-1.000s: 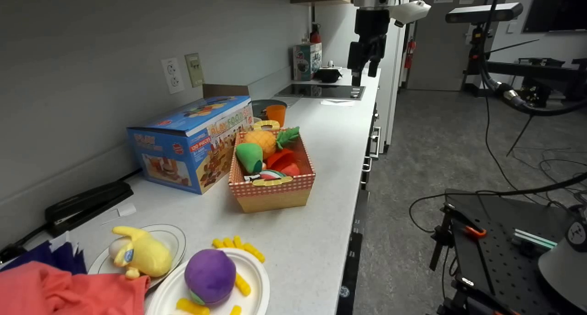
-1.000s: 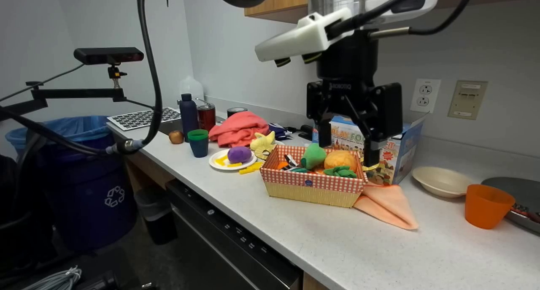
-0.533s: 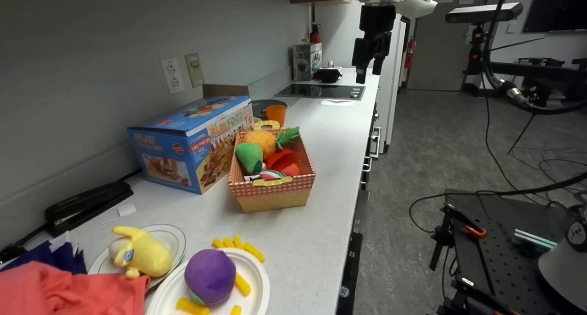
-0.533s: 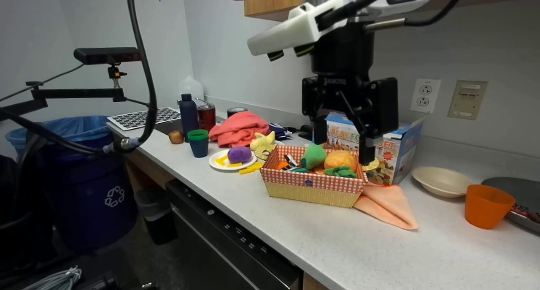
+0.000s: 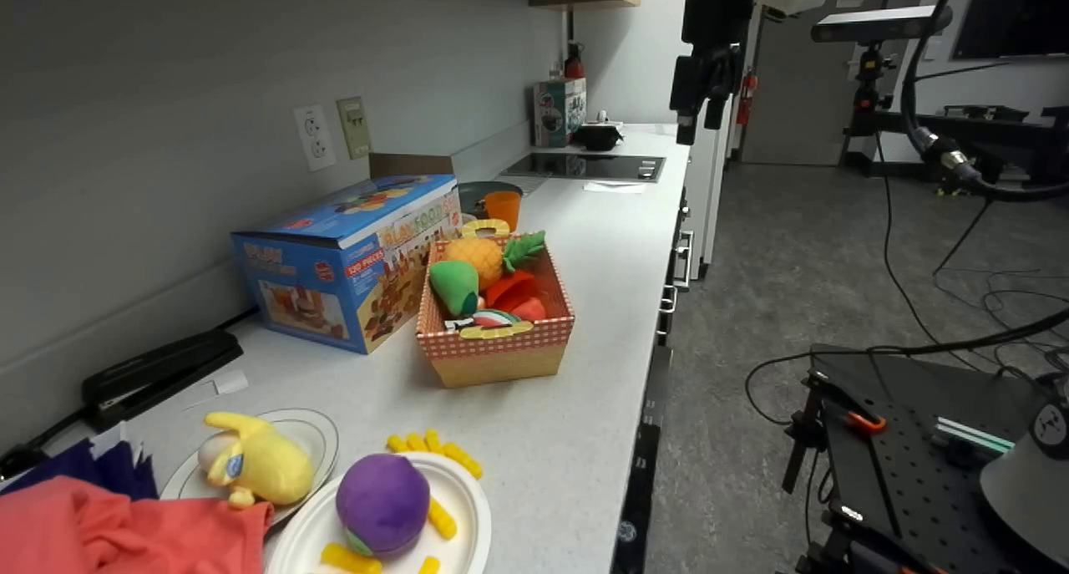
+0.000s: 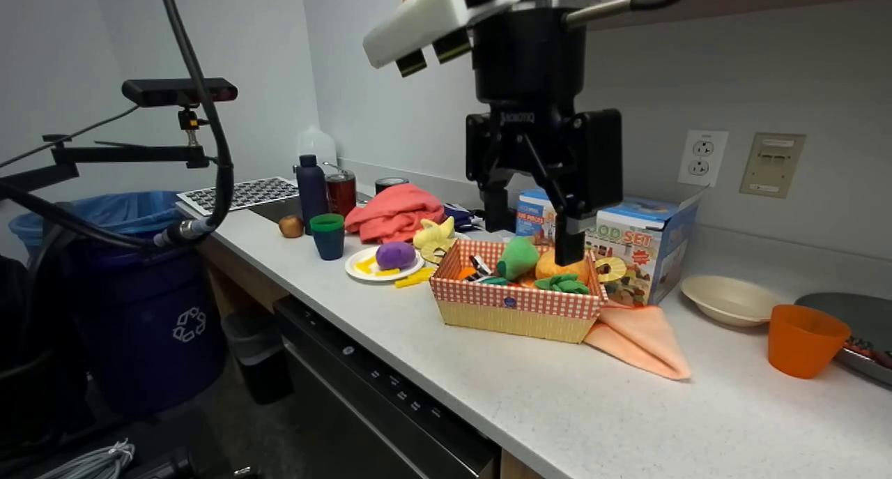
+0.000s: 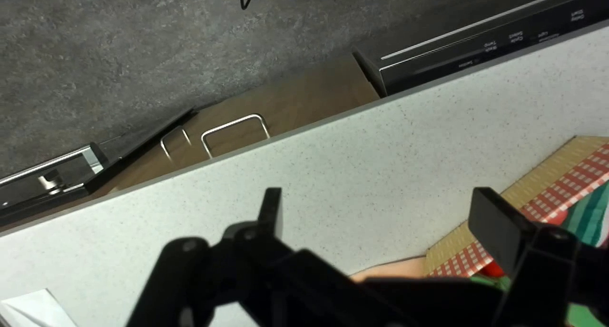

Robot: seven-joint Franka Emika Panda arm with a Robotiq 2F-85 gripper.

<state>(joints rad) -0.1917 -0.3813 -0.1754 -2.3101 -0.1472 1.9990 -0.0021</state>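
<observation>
My gripper (image 6: 534, 231) is open and holds nothing. It hangs high above the white counter and also shows in an exterior view (image 5: 701, 121). In the wrist view the spread fingers (image 7: 378, 208) have only counter surface between their tips. The nearest thing is a basket with a red-and-white checked rim (image 5: 501, 365), at the lower right in the wrist view (image 7: 575, 174), apart from the fingers. It holds a green plush (image 5: 455, 286), an orange pineapple plush (image 5: 474, 258) and red pieces (image 5: 528, 308). A purple plush (image 5: 384, 503) sits on a white plate (image 5: 476, 515) with yellow sticks.
A play food box (image 5: 305, 248) stands by the wall beside the basket. A peach napkin (image 6: 641, 339), beige bowl (image 6: 728, 298) and orange cup (image 6: 805, 339) lie along the counter. A yellow plush (image 5: 271, 465) and coral cloth (image 6: 397, 210) are near the plates. A cabinet overhangs the counter.
My gripper has moved rightward and slightly up in one of the exterior views, and leftward and slightly up in the other. It stays open. The things on the counter have not moved.
</observation>
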